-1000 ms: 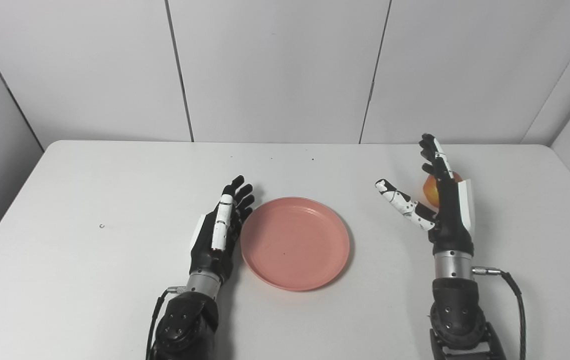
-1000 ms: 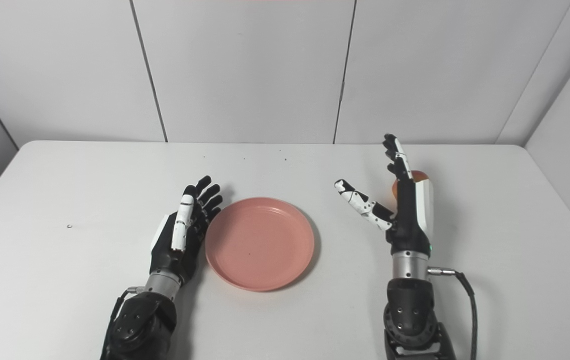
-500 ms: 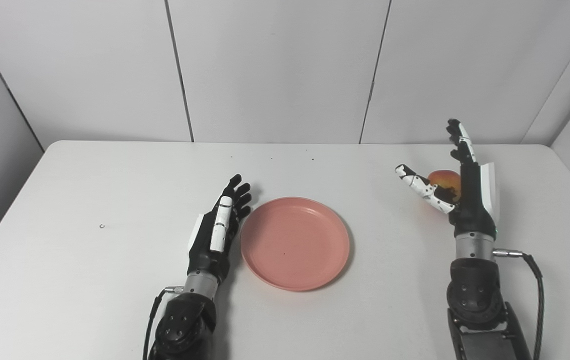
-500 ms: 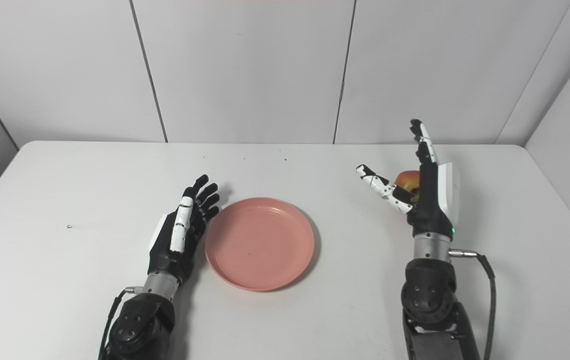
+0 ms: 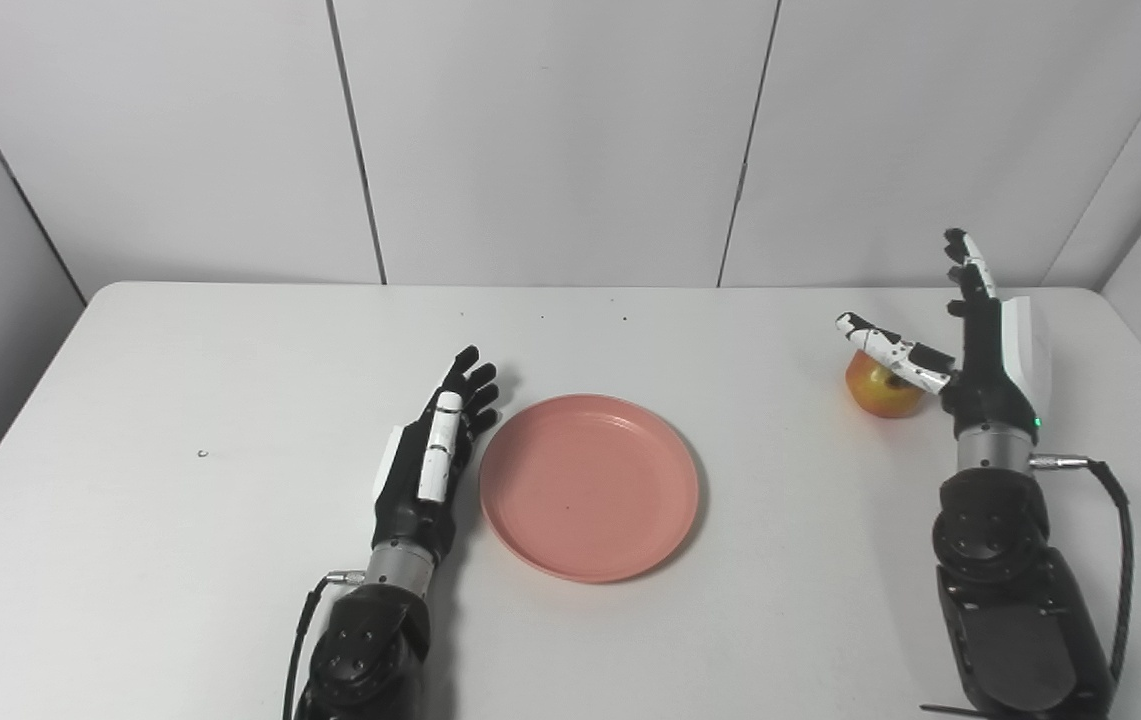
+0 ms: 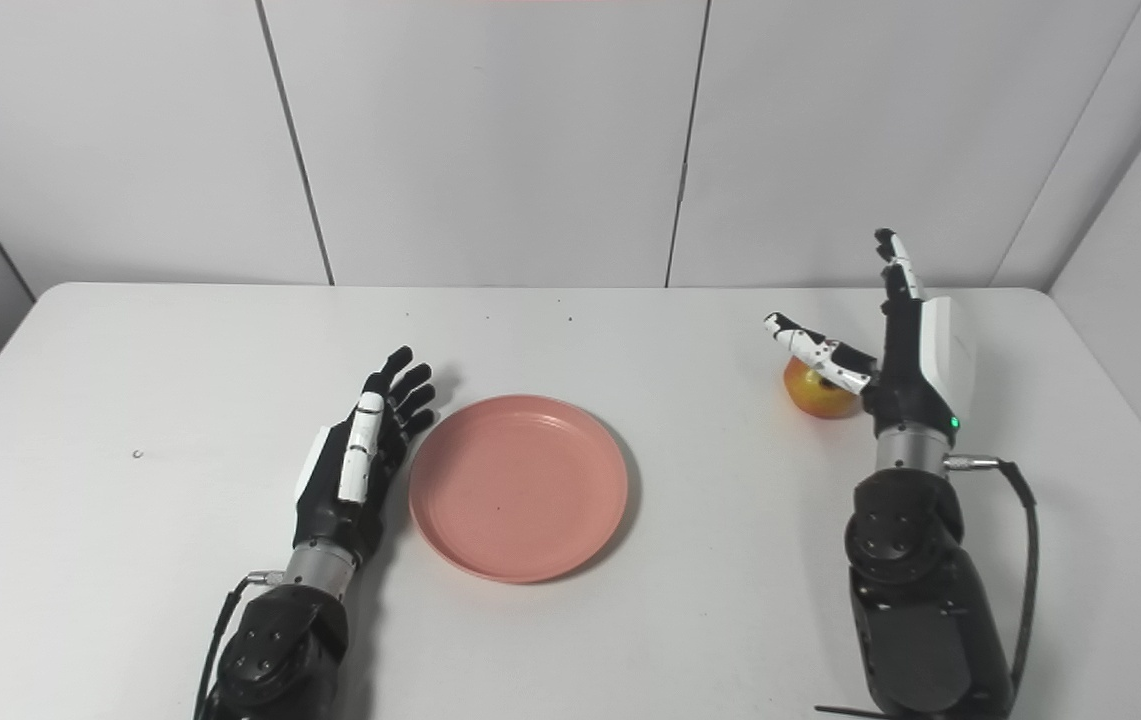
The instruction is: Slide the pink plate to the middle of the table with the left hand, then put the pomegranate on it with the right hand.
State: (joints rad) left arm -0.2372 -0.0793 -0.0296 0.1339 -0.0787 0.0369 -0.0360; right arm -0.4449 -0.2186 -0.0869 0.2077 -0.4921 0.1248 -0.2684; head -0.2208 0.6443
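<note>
Resting near the middle of the white table (image 5: 180,380), the pink plate (image 5: 589,487) lies flat with nothing on it. Just beside its left rim the left hand (image 5: 430,460) stands on edge, fingers straight and slightly fanned, palm toward the plate, holding nothing; whether it touches the rim cannot be told. Well apart to the right, toward the far right part of the table, the pomegranate (image 5: 880,392) sits on the surface, yellow-orange with a red blush. The right hand (image 5: 980,350) is upright just to its right, fingers extended upward and thumb (image 5: 890,348) spread out over the top of the fruit, so the hand is wide apart and not clamped on it; contact between thumb and fruit is unclear
</note>
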